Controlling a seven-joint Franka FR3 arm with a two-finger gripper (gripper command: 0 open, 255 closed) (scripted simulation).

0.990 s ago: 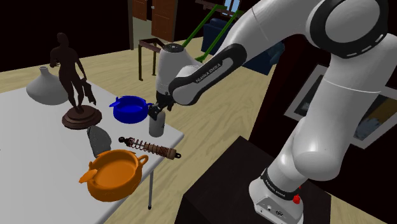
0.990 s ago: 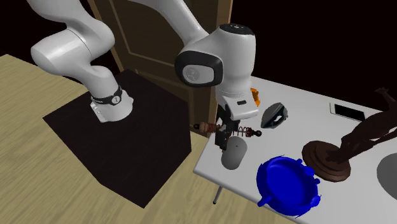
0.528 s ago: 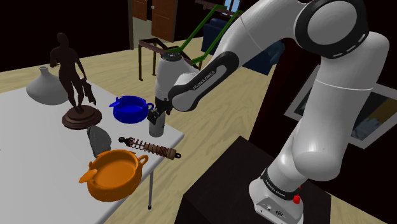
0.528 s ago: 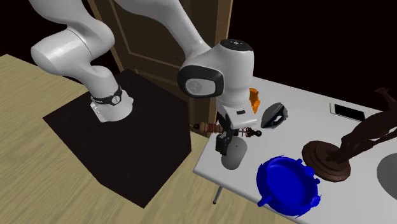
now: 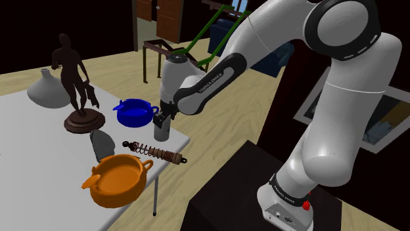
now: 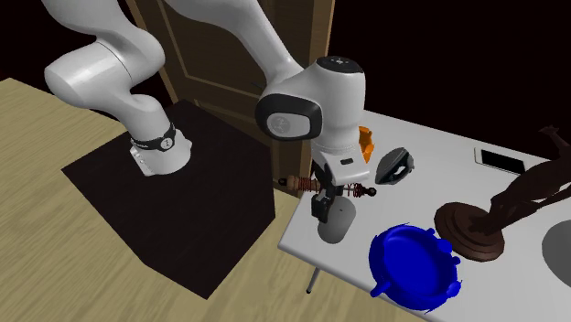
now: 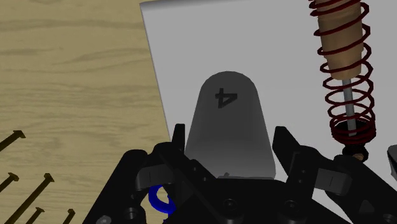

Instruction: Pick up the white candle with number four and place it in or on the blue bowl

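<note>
claw state: my claw (image 7: 226, 143) is narrowed onto the candle (image 7: 229, 127). One finger (image 7: 175, 143) sits on each flank, and both look to be touching it.
candle look: pale grey-white w/ a flat top and a small wick. Dark "4" printed on the side, toward the base. It stands upright, base on the table (image 7: 273, 38).
candle place: right betw. my fingers, upper part in the claw, base poking out past the tips. The shoulder view has my claw (image 5: 160, 119) on top of it (image 5: 161, 130).
blue bowl: the bowl (image 5: 135, 113) is near my claw, on the shoulder view's left. It sits apart from the candle w/ a strip of bare table betw. them.
spring part: dark red coil on a tan shaft (image 7: 343, 70), lying flat just beside my claw, on the side away from the table edge. It doesn't touch the candle.
table edge: v. close on the claw's other side, w/ wood floor (image 7: 70, 76) straight beyond it. In the second exterior view the candle (image 6: 336, 222) sits by the table's corner, nearest the stand (image 6: 174, 201).
open room: my claw and arm are right over the candle's top, but the space off the edge over the floor is open.
further off: the orange bowl (image 5: 118, 178) and the dark figure on a round base (image 5: 79, 85) are both well apart from my claw.
</note>
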